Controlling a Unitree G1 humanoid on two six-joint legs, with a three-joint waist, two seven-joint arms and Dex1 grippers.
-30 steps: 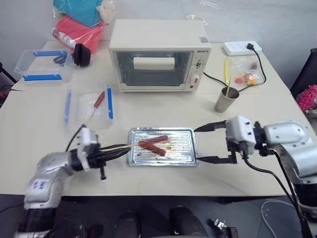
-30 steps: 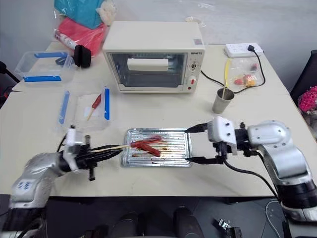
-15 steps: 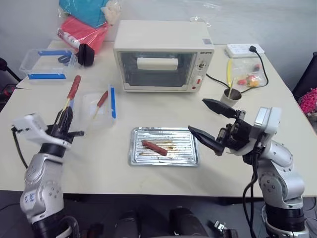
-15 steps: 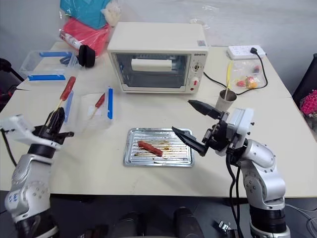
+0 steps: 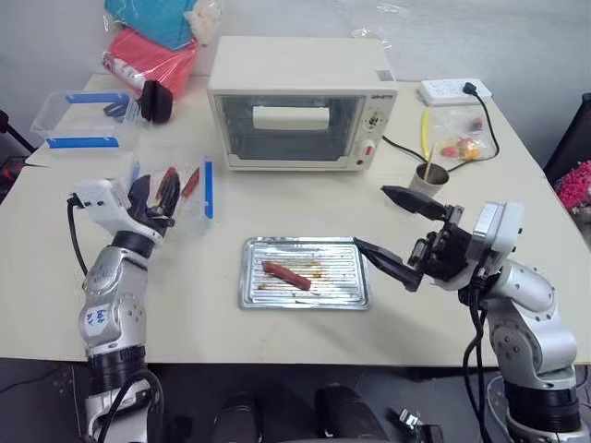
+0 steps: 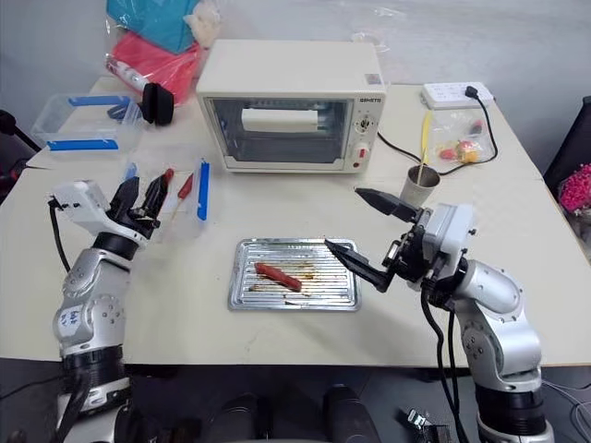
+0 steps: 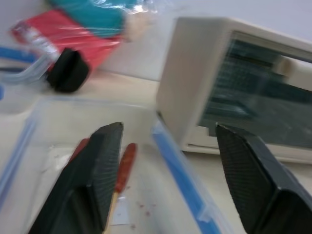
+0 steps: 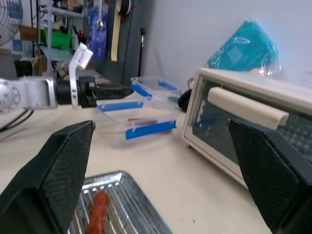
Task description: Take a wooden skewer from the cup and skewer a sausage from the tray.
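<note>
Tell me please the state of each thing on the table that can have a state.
toaster oven: door closed.
tray: flat on the table, one sausage lying in it.
clear box: open, skewered sausages inside.
cup: upright, a stick standing in it.
left gripper: open, over the clear box.
right gripper: open wide, empty.

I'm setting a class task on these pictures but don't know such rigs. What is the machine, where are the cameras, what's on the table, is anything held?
It is a humanoid robot with two arms, each ending in a two-fingered gripper. Two pictures come from its head, looking down; two from cameras on its wrists. On the table stand a toaster oven, a metal tray with one sausage, a cup holding a wooden skewer and a clear box with skewered sausages. The left gripper is open at the box, the right gripper open near the tray; neither holds anything.
</note>
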